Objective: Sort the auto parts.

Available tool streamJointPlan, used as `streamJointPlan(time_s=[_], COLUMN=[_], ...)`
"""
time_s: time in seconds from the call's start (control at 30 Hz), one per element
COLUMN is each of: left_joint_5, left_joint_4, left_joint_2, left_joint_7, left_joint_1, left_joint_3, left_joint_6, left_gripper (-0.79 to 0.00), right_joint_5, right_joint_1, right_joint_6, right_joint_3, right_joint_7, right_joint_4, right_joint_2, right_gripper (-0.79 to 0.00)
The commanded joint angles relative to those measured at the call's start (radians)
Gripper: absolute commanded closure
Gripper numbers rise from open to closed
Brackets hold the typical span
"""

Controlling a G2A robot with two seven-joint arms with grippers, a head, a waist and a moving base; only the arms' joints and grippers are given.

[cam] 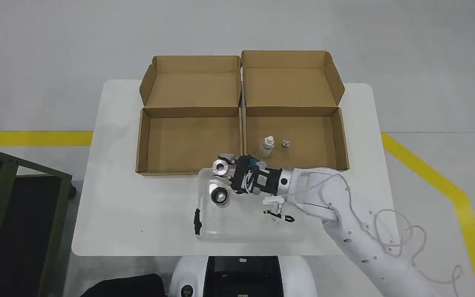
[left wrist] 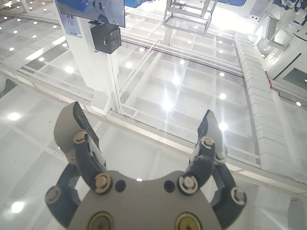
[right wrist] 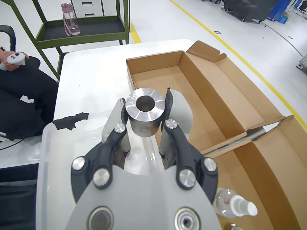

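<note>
Currently: step in hand, as judged, is carrying a metal sleeve (right wrist: pixel 145 118) to a box. Right gripper (right wrist: pixel 145 101): fingers clenched on the sleeve's sides, bore facing up. Location: over the near wall of the empty cardboard box (cam: pixel 185 141), by the corner adjoining the second box (cam: pixel 326 141). That second box, beside the empty one, holds a spray bottle (cam: pixel 266 144) and a small metal part (cam: pixel 286 141). Clear tray (cam: pixel 237 223), just on the robot's side of the empty box: a bearing ring (cam: pixel 219 194) lies in it. Left gripper (left wrist: pixel 144 120): fingers spread, grasping nothing. Handling: lift clear of the wall, carry well inside, lower near the floor before letting go; the sleeve looks smooth and heavy, likely to roll.
</note>
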Motion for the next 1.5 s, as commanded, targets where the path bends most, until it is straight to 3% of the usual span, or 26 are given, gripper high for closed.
streamJointPlan(time_s=[0.0, 0.73, 1.47], left_joint_5=[0.0, 0.0, 0.0], left_joint_4=[0.0, 0.0, 0.0], left_joint_2=[0.0, 0.0, 0.0], left_joint_7=[0.0, 0.0, 0.0], left_joint_1=[0.0, 0.0, 0.0], left_joint_3=[0.0, 0.0, 0.0], left_joint_6=[0.0, 0.0, 0.0], left_gripper=[-0.785, -0.785, -0.785], right_joint_5=[-0.002, 0.03, 0.064], right_joint_1=[0.024, 0.323, 0.474], right_joint_6=[0.01, 0.166, 0.157], right_joint_3=[-0.025, -0.304, -0.411], right_joint_7=[0.003, -0.027, -0.033], right_joint_4=[0.034, 0.398, 0.725], right_joint_2=[-0.009, -0.174, -0.323], right_gripper=[0.0, 0.0, 0.0])
